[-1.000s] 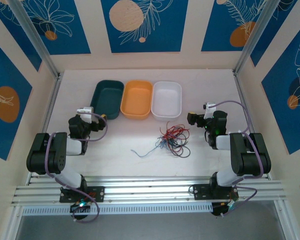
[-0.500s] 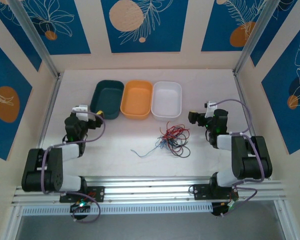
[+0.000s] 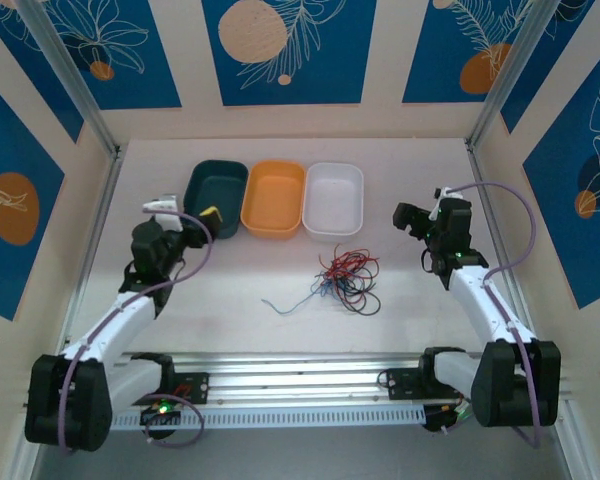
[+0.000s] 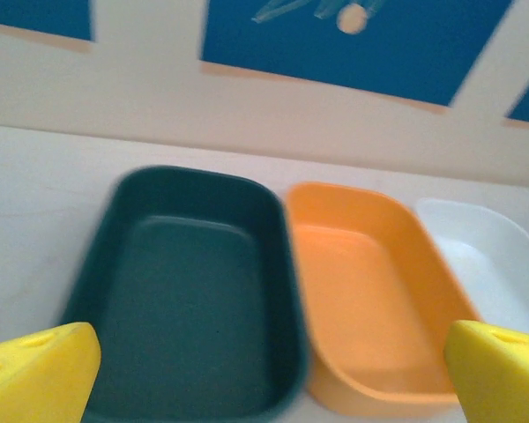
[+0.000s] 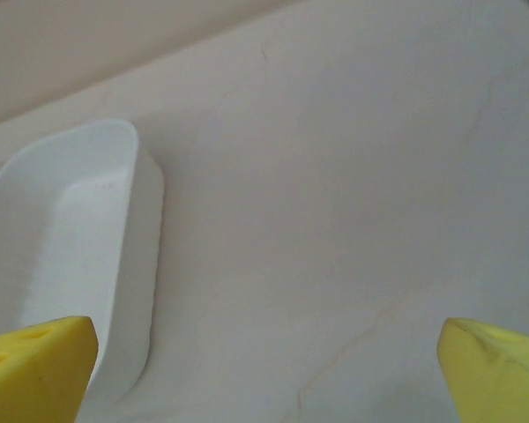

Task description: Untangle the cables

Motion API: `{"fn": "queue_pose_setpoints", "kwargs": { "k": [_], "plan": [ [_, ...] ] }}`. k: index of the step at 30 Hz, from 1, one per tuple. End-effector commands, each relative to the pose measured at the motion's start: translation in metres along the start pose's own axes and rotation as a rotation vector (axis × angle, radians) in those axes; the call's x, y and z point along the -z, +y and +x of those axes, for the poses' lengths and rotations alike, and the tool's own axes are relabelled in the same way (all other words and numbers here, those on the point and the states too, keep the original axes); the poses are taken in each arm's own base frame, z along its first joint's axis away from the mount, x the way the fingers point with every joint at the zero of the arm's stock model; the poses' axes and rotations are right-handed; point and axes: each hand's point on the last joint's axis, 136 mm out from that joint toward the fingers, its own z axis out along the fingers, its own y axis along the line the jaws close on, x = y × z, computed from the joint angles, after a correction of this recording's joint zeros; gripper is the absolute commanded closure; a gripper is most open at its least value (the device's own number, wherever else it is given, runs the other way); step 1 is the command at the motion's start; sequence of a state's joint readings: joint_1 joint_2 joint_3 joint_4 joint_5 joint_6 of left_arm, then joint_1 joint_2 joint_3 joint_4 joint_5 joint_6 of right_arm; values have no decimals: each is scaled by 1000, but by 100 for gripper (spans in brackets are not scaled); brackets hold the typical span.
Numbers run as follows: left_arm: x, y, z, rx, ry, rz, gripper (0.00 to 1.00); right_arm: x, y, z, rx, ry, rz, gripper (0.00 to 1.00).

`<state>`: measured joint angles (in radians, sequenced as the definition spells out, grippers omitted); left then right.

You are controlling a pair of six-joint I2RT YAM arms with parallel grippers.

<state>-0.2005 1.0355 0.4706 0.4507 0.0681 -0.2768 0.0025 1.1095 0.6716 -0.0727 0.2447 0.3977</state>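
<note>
The cables [image 3: 347, 278] lie in a loose tangle of red, black and blue strands on the table, just in front of the white tray, and one blue strand [image 3: 289, 303] trails to the left. My left gripper [image 3: 209, 215] hovers open at the near edge of the green tray, well left of the tangle. In the left wrist view its yellow fingertips [image 4: 37, 374] stand far apart around my left gripper [image 4: 264, 379], nothing between them. My right gripper [image 3: 406, 217] is open to the right of the white tray, up and right of the cables. In its wrist view my right gripper [image 5: 264, 370] spans bare table.
Three trays stand in a row at the back: green [image 3: 216, 190], orange [image 3: 273, 195] and white [image 3: 334, 195]. The left wrist view looks over the green tray [image 4: 185, 300], the orange tray [image 4: 370, 291] and the white tray [image 4: 489, 264]. The white tray [image 5: 62, 238] lies left of the right gripper.
Both arms have unfolded and reached away from their bases. The left gripper has moved toward the green tray, the right gripper back and to the right. The cables have not moved.
</note>
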Motion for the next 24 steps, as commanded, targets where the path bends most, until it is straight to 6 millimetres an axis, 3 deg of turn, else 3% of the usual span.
{"fn": "queue_pose_setpoints", "kwargs": {
  "k": [1, 9, 15, 19, 24],
  "plan": [
    [0, -29, 11, 19, 64, 17, 0, 13, -9, 51, -128, 215, 79, 1],
    [-17, -148, 63, 8, 218, 328, 0, 28, 15, 97, -219, 357, 32, 4],
    [-30, -223, 98, -80, 330, 521, 0, 38, 13, 116, -287, 409, 58, 11],
    [-41, -258, 122, -105, 411, 604, 1, 43, 9, 121, -304, 411, 74, 11],
    [-50, -287, 144, -159, 472, 650, 17, 48, 9, 121, -310, 417, 74, 11]
  ]
}}
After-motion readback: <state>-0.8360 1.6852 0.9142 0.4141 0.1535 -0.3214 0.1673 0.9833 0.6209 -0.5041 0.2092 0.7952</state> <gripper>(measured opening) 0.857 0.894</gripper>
